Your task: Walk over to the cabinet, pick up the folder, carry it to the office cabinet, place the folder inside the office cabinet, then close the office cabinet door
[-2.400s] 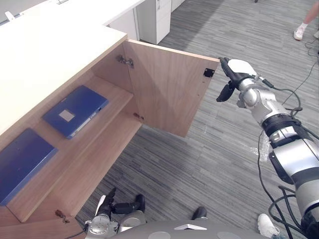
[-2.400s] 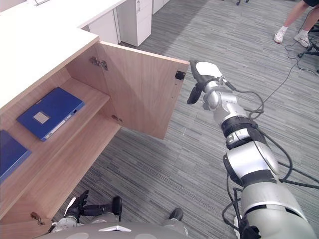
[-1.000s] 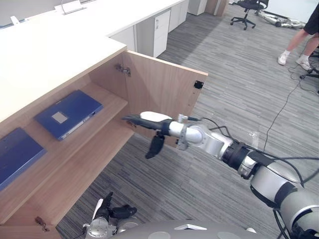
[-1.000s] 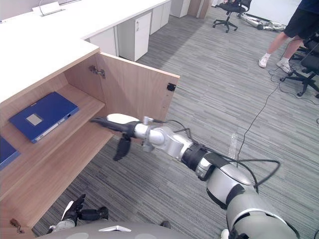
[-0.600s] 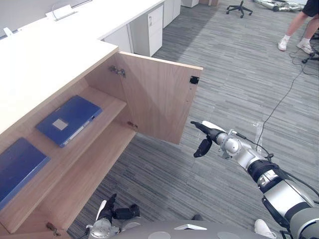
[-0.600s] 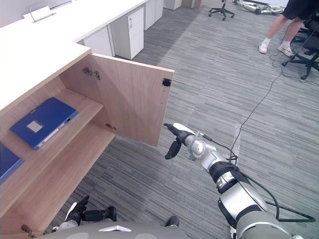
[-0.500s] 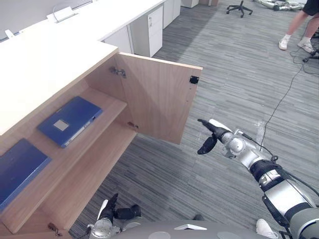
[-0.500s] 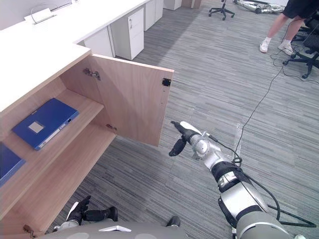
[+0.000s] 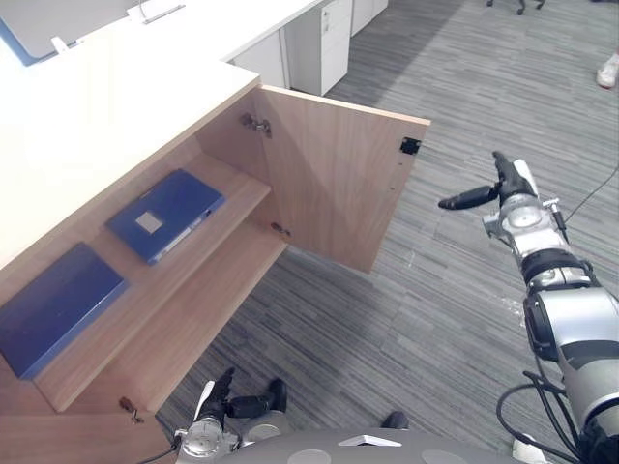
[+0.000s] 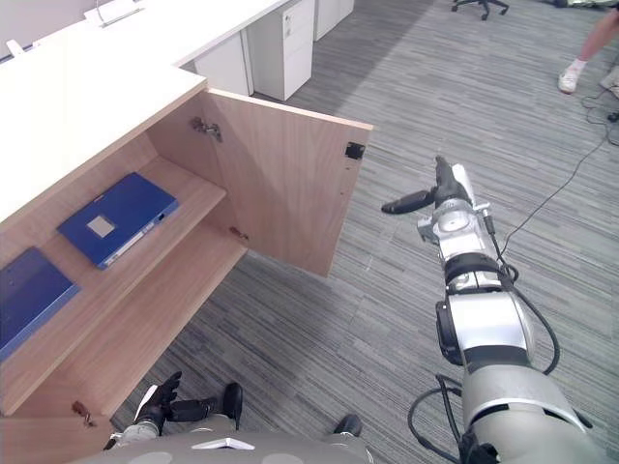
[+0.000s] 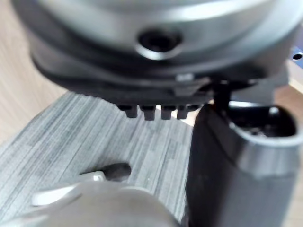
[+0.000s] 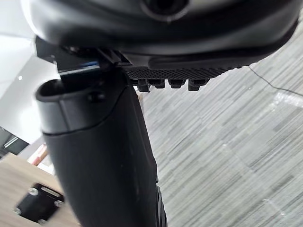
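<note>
The cabinet (image 9: 116, 106) in front of me has a white top and a wood-lined inside, and its door (image 9: 338, 184) stands swung wide over the grey floor. On its upper shelf (image 9: 240, 187) the folder (image 9: 164, 215) lies flat with its cover up. Its long axis runs roughly along the shelf, a little skewed, with one short end toward the hinge side and one long edge facing the open front. It is dark blue, with a small pale square label in the middle of the cover and a lighter strip along that front edge. A second folder (image 9: 53, 307), also blue and flat, lies further along the same shelf, apart from the first.

My right hand (image 9: 505, 184) is raised over the floor just beyond the door's free edge, not touching it, fingers straight and thumb stuck out toward the door, holding nothing. My left hand (image 9: 237, 406) hangs low beside the cabinet's front; its fingers seem loosely relaxed, with nothing in them. A small black catch (image 9: 410, 146) sits at the door's upper free corner.
</note>
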Controlling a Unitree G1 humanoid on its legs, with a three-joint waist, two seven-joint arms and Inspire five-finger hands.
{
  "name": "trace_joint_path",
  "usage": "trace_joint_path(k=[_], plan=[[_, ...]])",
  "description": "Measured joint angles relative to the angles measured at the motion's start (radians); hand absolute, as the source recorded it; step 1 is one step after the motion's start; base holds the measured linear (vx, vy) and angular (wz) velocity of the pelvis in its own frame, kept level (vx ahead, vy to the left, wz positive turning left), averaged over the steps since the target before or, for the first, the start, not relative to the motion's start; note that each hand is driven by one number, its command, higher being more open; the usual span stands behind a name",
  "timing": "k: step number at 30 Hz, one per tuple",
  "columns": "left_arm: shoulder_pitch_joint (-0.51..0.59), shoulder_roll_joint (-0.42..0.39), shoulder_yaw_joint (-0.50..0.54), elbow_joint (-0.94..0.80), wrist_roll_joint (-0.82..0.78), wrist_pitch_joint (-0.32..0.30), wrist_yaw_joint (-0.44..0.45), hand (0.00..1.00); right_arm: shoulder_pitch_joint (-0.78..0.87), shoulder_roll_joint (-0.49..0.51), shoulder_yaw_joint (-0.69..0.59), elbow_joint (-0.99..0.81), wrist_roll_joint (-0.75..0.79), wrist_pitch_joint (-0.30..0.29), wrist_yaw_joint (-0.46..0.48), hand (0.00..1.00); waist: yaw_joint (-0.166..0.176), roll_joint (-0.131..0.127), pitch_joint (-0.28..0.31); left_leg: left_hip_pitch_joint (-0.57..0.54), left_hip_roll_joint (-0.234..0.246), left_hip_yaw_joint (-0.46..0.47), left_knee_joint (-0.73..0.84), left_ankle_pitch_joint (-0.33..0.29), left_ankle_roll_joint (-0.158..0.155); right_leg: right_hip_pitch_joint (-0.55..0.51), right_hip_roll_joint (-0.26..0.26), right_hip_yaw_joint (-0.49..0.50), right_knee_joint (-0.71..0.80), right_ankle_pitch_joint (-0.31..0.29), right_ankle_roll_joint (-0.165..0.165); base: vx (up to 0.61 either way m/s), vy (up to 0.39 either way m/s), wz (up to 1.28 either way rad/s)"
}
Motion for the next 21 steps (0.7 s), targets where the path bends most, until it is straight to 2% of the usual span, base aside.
trace_joint_path(k=[8,10,14,17,21], plan=[[-0.002,0.000,-0.004,-0.035,0.000,-0.003,-0.018,1.00,-0.131,0.003,0.008,0.029,0.079,0.000,0.005,1.00,0.040,-0.003,0.027,-0.021,-0.017,-0.041,0.000,0.009,0.007,0.009,-0.012,-0.041,0.000,-0.002,0.004,0.01,0.023,0.17],[-0.003,0.000,-0.006,-0.044,0.000,-0.004,-0.019,1.00,-0.156,0.011,0.044,0.029,0.111,0.000,0.010,1.00,0.050,-0.003,0.035,-0.020,-0.022,-0.044,0.000,0.010,0.007,0.012,-0.016,-0.045,0.000,-0.001,0.005,0.00,0.036,0.07],[-0.003,0.005,-0.006,-0.051,0.000,-0.013,-0.021,1.00,-0.177,0.044,0.084,0.026,0.148,0.001,0.016,1.00,0.050,-0.009,0.048,-0.020,-0.025,-0.044,0.000,0.010,0.007,0.013,-0.019,-0.046,0.000,0.000,0.006,0.00,0.008,0.01],[-0.003,0.010,-0.014,-0.051,0.000,-0.019,-0.021,1.00,-0.177,0.043,0.150,0.014,0.148,0.001,0.018,1.00,0.048,-0.009,0.050,-0.017,-0.024,-0.040,0.000,0.009,0.007,0.013,-0.018,-0.045,0.000,0.000,0.007,-0.01,0.011,-0.06],[-0.011,0.029,-0.045,-0.051,0.000,-0.018,-0.025,1.00,-0.189,0.019,0.325,-0.033,0.143,0.021,0.057,1.00,0.048,-0.006,0.049,-0.016,0.005,-0.026,0.000,0.008,0.005,0.005,0.003,-0.031,-0.001,-0.004,0.001,-0.03,-0.021,-0.14]])
